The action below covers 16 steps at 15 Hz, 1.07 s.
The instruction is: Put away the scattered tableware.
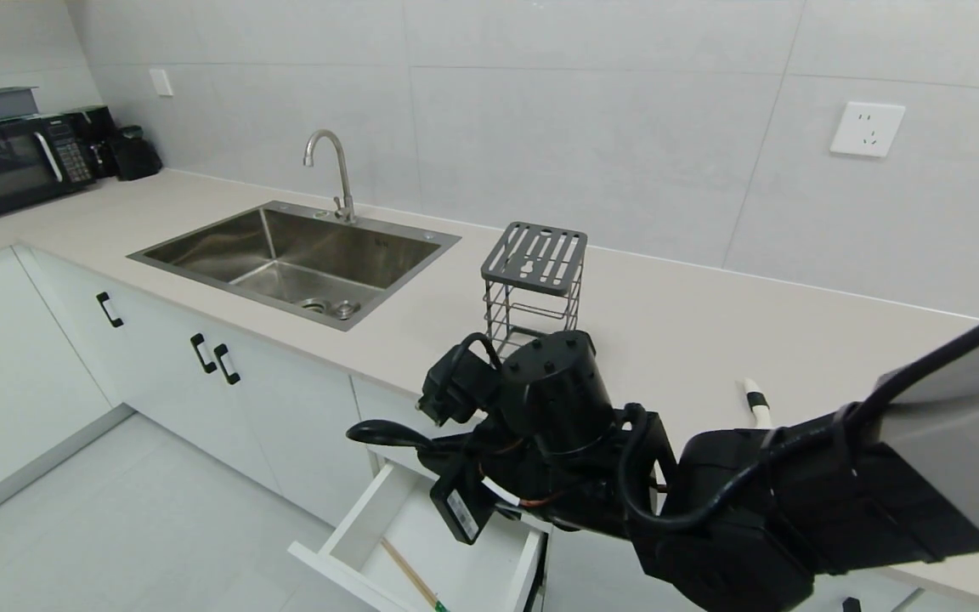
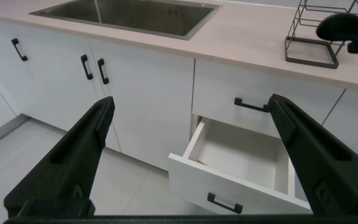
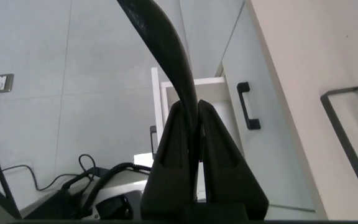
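**Black spoon held over the open drawer**

We start with the pale countertop (image 1: 668, 340), which runs across the head view. The steel sink (image 1: 328, 246) is sunk into it at about nine o'clock from the wire rack (image 1: 532, 255). A black microwave (image 1: 5, 166) stands at the far nine o'clock end of the counter.

Below the counter edge, at about seven o'clock from the rack, a white drawer (image 1: 352, 529) stands pulled open.

The right gripper (image 3: 191, 109) hangs in front of the rack, above the drawer. Its jaws are clamped on the handle of the black spoon (image 1: 387, 433), and the spoon's bowl points towards nine o'clock, off the counter edge and over the drawer (in the air, touching nothing else).

The left gripper (image 2: 191, 102) is held out in front of the cabinets with its jaws wide apart and nothing between them.

A thin wooden stick (image 1: 409, 574) lies inside the drawer. At about four o'clock from the rack, a white-handled utensil (image 1: 757, 401) lies on the counter, with its lower part hidden behind the arm.
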### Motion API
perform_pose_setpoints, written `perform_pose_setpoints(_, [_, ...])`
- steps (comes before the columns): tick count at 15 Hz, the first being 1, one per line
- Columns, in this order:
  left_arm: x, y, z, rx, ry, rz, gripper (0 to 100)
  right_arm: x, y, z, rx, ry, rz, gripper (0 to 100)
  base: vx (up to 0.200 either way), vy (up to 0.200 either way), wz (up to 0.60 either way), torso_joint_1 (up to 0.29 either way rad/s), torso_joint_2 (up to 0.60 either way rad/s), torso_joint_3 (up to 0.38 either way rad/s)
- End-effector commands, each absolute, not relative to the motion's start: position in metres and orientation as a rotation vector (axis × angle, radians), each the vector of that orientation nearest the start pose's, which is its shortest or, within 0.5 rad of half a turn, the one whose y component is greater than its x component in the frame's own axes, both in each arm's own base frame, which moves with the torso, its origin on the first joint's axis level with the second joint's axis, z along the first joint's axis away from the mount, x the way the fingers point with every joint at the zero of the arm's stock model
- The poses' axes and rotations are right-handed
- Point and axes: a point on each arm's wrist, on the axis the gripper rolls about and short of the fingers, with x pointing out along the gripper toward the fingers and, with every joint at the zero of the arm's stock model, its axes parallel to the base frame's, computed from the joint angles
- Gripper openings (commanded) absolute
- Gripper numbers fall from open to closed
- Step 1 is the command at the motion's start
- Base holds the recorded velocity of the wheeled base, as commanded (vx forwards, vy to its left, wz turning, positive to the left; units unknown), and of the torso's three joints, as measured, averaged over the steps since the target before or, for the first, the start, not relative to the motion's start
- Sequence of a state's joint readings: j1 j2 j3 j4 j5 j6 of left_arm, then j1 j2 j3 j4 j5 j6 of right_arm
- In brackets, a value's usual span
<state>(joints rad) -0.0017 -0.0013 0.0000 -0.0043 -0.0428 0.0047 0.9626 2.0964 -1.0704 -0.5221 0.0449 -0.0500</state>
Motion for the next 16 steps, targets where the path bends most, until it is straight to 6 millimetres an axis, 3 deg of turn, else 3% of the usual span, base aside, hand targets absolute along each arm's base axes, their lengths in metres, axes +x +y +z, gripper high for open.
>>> perform_pose_setpoints(1, [-0.023, -0.001, 0.076, 0.005, -0.005, -0.044, 100, 0.231, 0.334, 0.092, -0.279, 0.449, 1.000, 0, 0.000, 0.000, 0.00, -0.222, 0.43, 0.222])
perform_pose_setpoints(7, [-0.023, -0.001, 0.076, 0.005, -0.005, -0.044, 100, 0.244, 0.351, 0.091, -0.261, 0.411, 0.999, 0, 0.000, 0.000, 0.00, -0.208, 0.42, 0.207])
perform_pose_setpoints(16, [-0.023, -0.001, 0.076, 0.005, -0.005, -0.044, 100, 0.254, 0.364, 0.074, -0.268, 0.420, 0.998, 0, 0.000, 0.000, 0.00, -0.161, 0.32, 0.154])
